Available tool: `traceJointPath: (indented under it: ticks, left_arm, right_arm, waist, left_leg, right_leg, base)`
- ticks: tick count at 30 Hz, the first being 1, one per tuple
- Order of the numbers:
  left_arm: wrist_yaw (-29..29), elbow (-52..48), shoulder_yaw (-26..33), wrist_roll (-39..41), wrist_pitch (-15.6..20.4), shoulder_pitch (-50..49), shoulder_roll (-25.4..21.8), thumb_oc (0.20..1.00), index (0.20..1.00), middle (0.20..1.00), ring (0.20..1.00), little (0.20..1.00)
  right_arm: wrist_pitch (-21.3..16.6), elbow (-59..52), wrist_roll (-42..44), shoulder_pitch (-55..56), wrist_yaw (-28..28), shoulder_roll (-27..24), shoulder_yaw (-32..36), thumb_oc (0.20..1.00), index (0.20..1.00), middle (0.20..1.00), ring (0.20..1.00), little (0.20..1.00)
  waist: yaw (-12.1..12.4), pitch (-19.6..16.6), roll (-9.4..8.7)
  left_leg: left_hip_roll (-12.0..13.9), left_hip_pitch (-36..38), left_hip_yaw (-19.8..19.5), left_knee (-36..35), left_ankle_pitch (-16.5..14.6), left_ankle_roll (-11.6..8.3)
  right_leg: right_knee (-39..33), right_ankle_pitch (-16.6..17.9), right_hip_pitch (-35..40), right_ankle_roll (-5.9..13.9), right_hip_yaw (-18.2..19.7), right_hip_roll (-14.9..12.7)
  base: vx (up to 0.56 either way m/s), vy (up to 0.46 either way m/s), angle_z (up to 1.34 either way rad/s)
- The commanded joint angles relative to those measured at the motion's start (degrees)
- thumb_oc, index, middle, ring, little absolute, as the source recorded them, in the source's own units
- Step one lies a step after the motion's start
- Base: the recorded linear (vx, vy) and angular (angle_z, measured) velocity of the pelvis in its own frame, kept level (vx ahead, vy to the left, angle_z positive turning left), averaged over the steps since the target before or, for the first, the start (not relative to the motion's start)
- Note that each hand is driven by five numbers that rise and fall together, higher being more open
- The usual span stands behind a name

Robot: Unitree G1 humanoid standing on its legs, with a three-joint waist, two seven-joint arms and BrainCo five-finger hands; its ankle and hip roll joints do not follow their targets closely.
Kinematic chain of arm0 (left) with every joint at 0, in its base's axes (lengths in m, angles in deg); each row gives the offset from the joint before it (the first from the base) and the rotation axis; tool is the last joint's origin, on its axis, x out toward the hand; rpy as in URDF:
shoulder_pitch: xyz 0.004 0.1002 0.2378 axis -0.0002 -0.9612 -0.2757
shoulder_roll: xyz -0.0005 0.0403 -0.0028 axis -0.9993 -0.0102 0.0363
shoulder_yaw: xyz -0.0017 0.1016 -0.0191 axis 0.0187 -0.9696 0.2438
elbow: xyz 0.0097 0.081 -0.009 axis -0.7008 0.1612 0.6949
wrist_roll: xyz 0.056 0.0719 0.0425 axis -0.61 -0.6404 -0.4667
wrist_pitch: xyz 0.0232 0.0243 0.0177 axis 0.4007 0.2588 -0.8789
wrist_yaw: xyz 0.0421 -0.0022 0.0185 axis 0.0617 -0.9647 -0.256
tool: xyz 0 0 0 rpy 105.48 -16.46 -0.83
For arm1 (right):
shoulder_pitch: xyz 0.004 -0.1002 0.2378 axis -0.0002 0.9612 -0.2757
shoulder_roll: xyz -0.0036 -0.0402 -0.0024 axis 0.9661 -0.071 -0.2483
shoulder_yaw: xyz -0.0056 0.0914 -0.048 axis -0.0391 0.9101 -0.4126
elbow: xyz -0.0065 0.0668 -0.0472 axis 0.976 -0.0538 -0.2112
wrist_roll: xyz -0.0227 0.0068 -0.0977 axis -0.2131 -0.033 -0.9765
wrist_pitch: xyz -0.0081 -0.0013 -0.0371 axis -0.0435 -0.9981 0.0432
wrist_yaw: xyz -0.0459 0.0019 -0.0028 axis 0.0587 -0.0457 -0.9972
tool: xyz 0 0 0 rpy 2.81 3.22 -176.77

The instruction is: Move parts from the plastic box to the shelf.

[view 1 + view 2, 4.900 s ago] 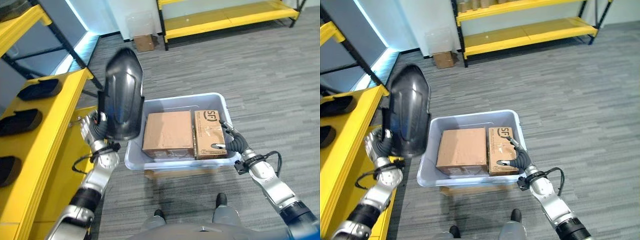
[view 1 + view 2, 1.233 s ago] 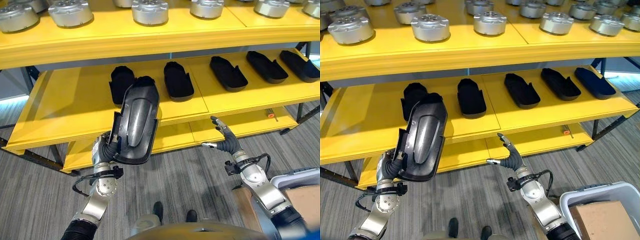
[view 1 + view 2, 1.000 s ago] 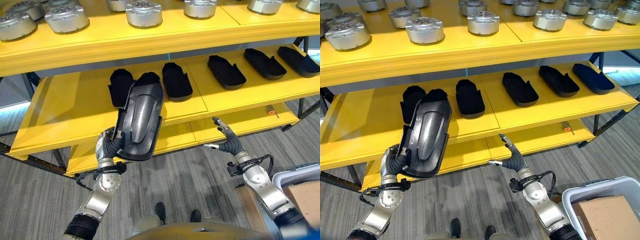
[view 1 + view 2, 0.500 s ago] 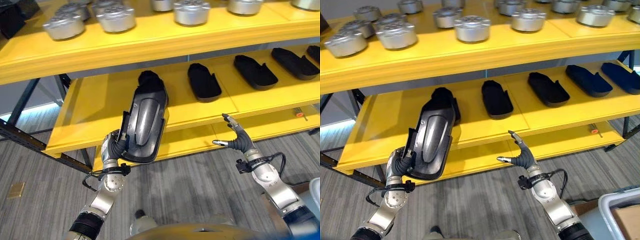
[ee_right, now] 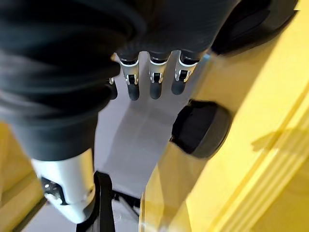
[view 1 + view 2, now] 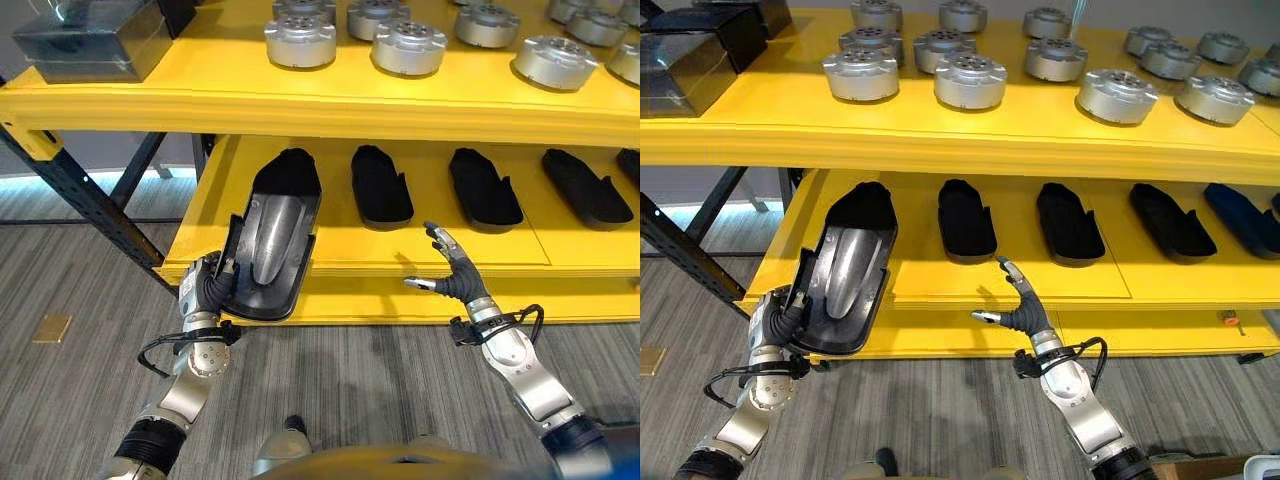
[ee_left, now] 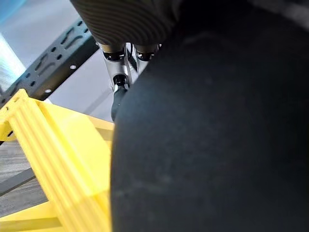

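A large black curved shell part (image 6: 270, 245) is in my left hand (image 6: 203, 290), whose fingers (image 7: 120, 72) curl round its lower edge. The part's hollow side faces up. Its far end reaches over the left end of the yellow shelf's middle board (image 6: 320, 240), while its near end overhangs the front edge. I cannot tell whether it touches the board. My right hand (image 6: 450, 275) hovers open in front of the shelf's front edge, holding nothing, its fingers (image 5: 154, 77) straight.
At least four similar black parts (image 6: 381, 183) (image 6: 484, 186) (image 6: 585, 187) lie in a row on the middle board to the right. Several silver round parts (image 6: 300, 40) and a dark box (image 6: 95, 40) sit on the upper board. A black slanted brace (image 6: 75, 190) stands at the left.
The view has swung from the plastic box to the shelf and come closer. My left hand has lowered the black part towards the middle board's left end. The right hand stays open.
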Motion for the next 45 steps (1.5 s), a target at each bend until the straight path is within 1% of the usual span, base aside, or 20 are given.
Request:
traceJointPath:
  ticks: [1, 2, 3, 4, 5, 7, 9, 12, 14, 15, 16, 19, 25, 26, 28, 30, 32, 35, 40, 45]
  left_arm:
    - [0.6, -5.6, 2.1, -1.4, 4.0, 3.5, -0.7, 0.2, 0.2, 0.2, 0.2, 0.2]
    - [-0.1, -5.5, 2.1, -1.6, 4.0, 3.7, -0.7, 0.2, 0.2, 0.2, 0.2, 0.2]
    - [-0.7, -5.4, 2.0, -2.0, 3.9, 3.5, -0.4, 0.2, 0.2, 0.2, 0.2, 0.2]
    - [-0.8, -5.4, 2.0, -2.1, 3.6, 3.2, -0.2, 0.2, 0.2, 0.2, 0.2, 0.2]
    - [-0.9, -5.3, 2.0, -1.9, 3.5, 3.5, -0.3, 0.2, 0.2, 0.2, 0.2, 0.2]
    - [-1.2, -5.2, 1.5, -1.7, 2.9, 4.1, -0.2, 0.2, 0.2, 0.2, 0.2, 0.2]
    - [-1.5, -5.5, 1.3, -1.6, 2.5, 4.0, 0.1, 0.2, 0.2, 0.2, 0.2, 0.2]
    - [-1.0, -5.7, 0.4, -1.7, 2.8, 2.8, 0.8, 0.2, 0.2, 0.2, 0.2, 0.2]
    - [-1.3, -5.8, -0.2, -1.9, 2.9, 2.2, 1.0, 0.2, 0.2, 0.2, 0.2, 0.2]
    - [-1.6, -5.5, -1.0, -2.5, 3.3, 2.0, 1.1, 0.2, 0.2, 0.2, 0.2, 0.2]
    - [-1.6, -5.3, -1.4, -2.9, 3.4, 1.9, 1.2, 0.2, 0.2, 0.2, 0.2, 0.2]
    - [-1.0, -5.6, -1.7, -3.2, 2.9, 1.4, 1.5, 0.2, 0.2, 0.2, 0.2, 0.2]
    - [-0.1, -5.5, -1.6, -2.0, 2.4, 0.9, 2.5, 0.2, 0.2, 0.2, 0.2, 0.2]
    - [0.0, -5.6, -1.6, -1.9, 2.3, 0.9, 2.5, 0.2, 0.2, 0.2, 0.2, 0.2]
    - [0.3, -5.7, -1.4, -1.4, 2.0, 0.7, 2.7, 0.2, 0.2, 0.2, 0.2, 0.2]
    - [1.1, -5.6, -1.3, -1.2, 1.9, 0.5, 3.1, 0.2, 0.2, 0.2, 0.2, 0.2]
    - [1.7, -5.6, -0.9, -0.4, 1.6, 0.3, 3.3, 0.2, 0.2, 0.2, 0.2, 0.2]
    - [2.4, -5.5, 0.2, 1.1, 1.7, -0.4, 3.5, 0.2, 0.2, 0.2, 0.2, 0.2]
    - [3.1, -5.8, 0.4, 2.0, 1.5, -1.0, 3.5, 0.2, 0.2, 0.2, 0.2, 0.2]
    - [3.5, -6.2, 1.0, 2.6, 1.0, -2.0, 3.4, 0.2, 0.2, 0.2, 0.2, 0.2]
  right_arm:
    - [-3.5, -2.2, -0.4, -3.8, -1.9, -0.5, -1.2, 1.0, 1.0, 1.0, 1.0, 1.0]
    - [-3.5, -2.5, -0.8, -4.3, -2.0, -0.5, -1.6, 1.0, 1.0, 1.0, 1.0, 1.0]
    - [-3.1, -3.1, -1.2, -5.1, -1.5, -0.6, -2.1, 1.0, 1.0, 1.0, 1.0, 1.0]
    - [-2.1, -4.2, -2.0, -6.4, -1.1, -0.4, -2.6, 1.0, 1.0, 1.0, 1.0, 1.0]
    - [-2.0, -4.7, -1.6, -6.4, -1.2, -0.6, -2.5, 1.0, 1.0, 1.0, 1.0, 1.0]
    - [-2.2, -5.4, -1.5, -6.1, -1.3, -0.9, -2.1, 1.0, 1.0, 1.0, 1.0, 1.0]
    - [-2.7, -5.4, -2.7, -5.8, -1.7, -0.9, -1.4, 1.0, 1.0, 1.0, 1.0, 1.0]
    - [-3.2, -4.2, -2.2, -5.7, -3.2, -0.8, -1.4, 1.0, 1.0, 1.0, 1.0, 1.0]
    - [-2.6, -3.9, -1.2, -5.4, -3.4, -0.4, -1.3, 1.0, 1.0, 1.0, 1.0, 1.0]
    - [-2.9, -3.7, -1.8, -4.7, -3.1, -0.3, -1.1, 1.0, 1.0, 1.0, 1.0, 1.0]
    - [-3.1, -3.8, -2.1, -4.4, -3.1, -0.3, -0.9, 1.0, 1.0, 1.0, 1.0, 1.0]
    - [-4.0, -4.0, -3.0, -4.0, -3.3, -0.9, -0.5, 1.0, 1.0, 1.0, 1.0, 1.0]
    - [-3.8, -4.7, -5.8, -4.4, -1.9, -3.1, -0.2, 1.0, 1.0, 1.0, 1.0, 1.0]
    - [-3.9, -4.7, -5.8, -4.3, -1.5, -3.2, -0.1, 1.0, 1.0, 1.0, 1.0, 1.0]
    - [-2.9, -4.7, -6.3, -3.9, 2.1, -3.3, 0.3, 1.0, 1.0, 1.0, 1.0, 1.0]
    - [-1.9, -4.4, -3.9, -3.5, 5.2, -3.0, 1.1, 1.0, 1.0, 1.0, 1.0, 1.0]
    - [-2.5, -4.1, -3.4, -2.8, 6.6, -2.7, 2.4, 1.0, 1.0, 1.0, 1.0, 1.0]
    - [-5.9, -6.2, -5.7, -1.0, 6.8, -3.0, 4.4, 1.0, 1.0, 1.0, 1.0, 1.0]
    - [-6.5, -8.8, -4.8, -0.4, 7.2, -3.6, 5.0, 1.0, 1.0, 1.0, 1.0, 1.0]
    - [-8.7, -10.1, -0.8, -0.1, 6.0, -3.3, 5.7, 1.0, 1.0, 1.0, 1.0, 1.0]
  waist:
    - [2.5, -1.6, 1.39]
    - [3.2, -1.6, 1.18]
    - [4.3, -1.5, 1.12]
    - [4.3, -1.2, 1.54]
    - [3.5, -0.8, 1.58]
    - [1.5, -0.4, 1.13]
    - [0.3, -0.2, 0.6]
    - [-0.5, 0.3, -0.04]
    - [-1.0, 0.7, -0.16]
    - [-1.7, 0.6, -0.21]
    - [-1.8, 0.4, -0.23]
    - [-1.4, -0.4, -0.13]
    - [-1.5, -1.8, 0.14]
    - [-1.5, -1.9, 0.15]
    - [-1.6, -2.0, 0.21]
    - [-2.0, -2.1, 0.33]
    - [-2.5, -2.1, 0.56]
    - [-3.3, -1.9, 1.2]
    - [-3.9, -1.9, 1.58]
    - [-3.8, -1.7, 1.72]
  left_leg:
    - [0.0, 0.3, -3.5, 0.3, 0.3, 0.68]
    - [-0.7, 0.5, -3.1, -0.4, 0.2, 1.07]
    - [-1.3, 1.0, -2.0, -1.1, 0.0, 1.5]
    - [-2.0, 3.5, -1.4, -2.8, -1.8, 1.89]
    - [-1.9, 3.2, -0.5, -2.9, -1.0, 2.28]
    - [-2.2, 4.0, -0.9, -3.2, -1.6, 2.18]
    - [-2.5, 4.9, -0.7, -3.3, -2.1, 1.76]
    - [-2.9, 6.3, -1.3, -3.9, -2.7, 1.43]
    - [-2.9, 7.1, -2.5, -4.0, -3.2, 1.51]
    - [-2.6, 7.2, -3.5, -3.8, -3.1, 1.45]
    - [-2.3, 7.2, -3.6, -3.7, -3.0, 1.21]
    - [-1.4, 7.1, -2.7, -3.4, -2.6, 0.21]
    - [-0.4, 6.2, -1.7, -1.4, -2.9, -0.82]
    - [-0.3, 6.2, -1.6, -1.2, -2.9, -0.88]
    - [0.0, 6.0, -1.4, -0.9, -2.8, -1.06]
    - [0.3, 5.9, -1.1, -0.4, -2.8, -1.25]
    - [0.5, 5.7, -0.7, -0.1, -2.9, -1.37]
    - [0.7, 5.0, -0.1, 0.7, -3.0, -1.63]
    - [0.5, 4.3, 0.2, 0.6, -2.6, -1.61]
    - [0.3, 4.2, 0.1, 0.3, -2.6, -1.46]
  right_leg:
    - [6.0, -0.3, 0.5, 3.55, -2.8, 0.2]
    - [6.9, 0.5, 0.2, 3.88, -4.2, -0.2]
    - [8.6, 1.4, -0.2, 4.04, -7.1, -0.6]
    - [13.4, 0.7, -3.2, 4.82, -7.8, 0.0]
    - [12.5, 0.9, -4.5, 3.5, -7.6, 1.7]
    - [9.3, -0.6, -6.2, 2.84, -4.9, 5.9]
    - [4.3, -0.6, -6.9, 2.69, -4.3, 8.0]
    - [-0.1, 4.9, -9.6, 3.96, -2.1, 7.2]
    - [-1.2, 6.5, -10.8, 4.51, 0.3, 7.1]
    - [-2.2, 5.5, -10.8, 4.42, 2.8, 8.0]
    - [-3.0, 4.9, -10.2, 4.15, 2.9, 8.3]
    - [-4.9, 3.1, -7.5, 2.97, 1.1, 8.7]
    - [-6.3, -1.1, -3.0, 0.21, 0.8, 10.3]
    - [-6.5, -1.2, -2.7, 0.09, 0.8, 10.4]
    - [-6.9, -1.5, -1.8, -0.27, 0.7, 10.7]
    - [-7.4, -1.9, -1.0, -0.61, 0.8, 11.0]
    - [-7.8, -2.2, -0.5, -0.86, 1.0, 11.3]
    - [-8.4, -2.6, 0.0, -1.18, 1.4, 11.7]
    - [-8.9, -2.5, -0.3, -1.29, 2.1, 11.9]
    - [-9.0, -2.5, -0.3, -1.09, 2.2, 11.8]
  base:
    - [-0.02, 0.134, -0.13]
    - [-0.02, 0.194, -0.3]
    - [0.06, 0.313, -0.44]
    - [0.02, 0.275, -0.73]
    - [0.03, 0.191, -0.59]
    - [0.02, -0.006, -0.07]
    - [0.1, -0.048, 0.53]
    - [0.16, -0.088, 0.33]
    - [0.18, -0.109, 0.33]
    - [0.22, -0.136, 0.37]
    - [0.17, -0.105, 0.35]
    - [0.13, -0.105, 0.77]
    - [0.15, -0.083, -0.15]
    - [0.14, -0.072, -0.06]
    - [0.11, -0.052, -0.03]
    - [0.09, -0.036, 0.04]
    - [0.08, -0.019, -0.02]
    - [0.07, 0.012, -0.06]
    - [0.01, 0.024, -0.17]
    - [0.0, 0.003, -0.05]
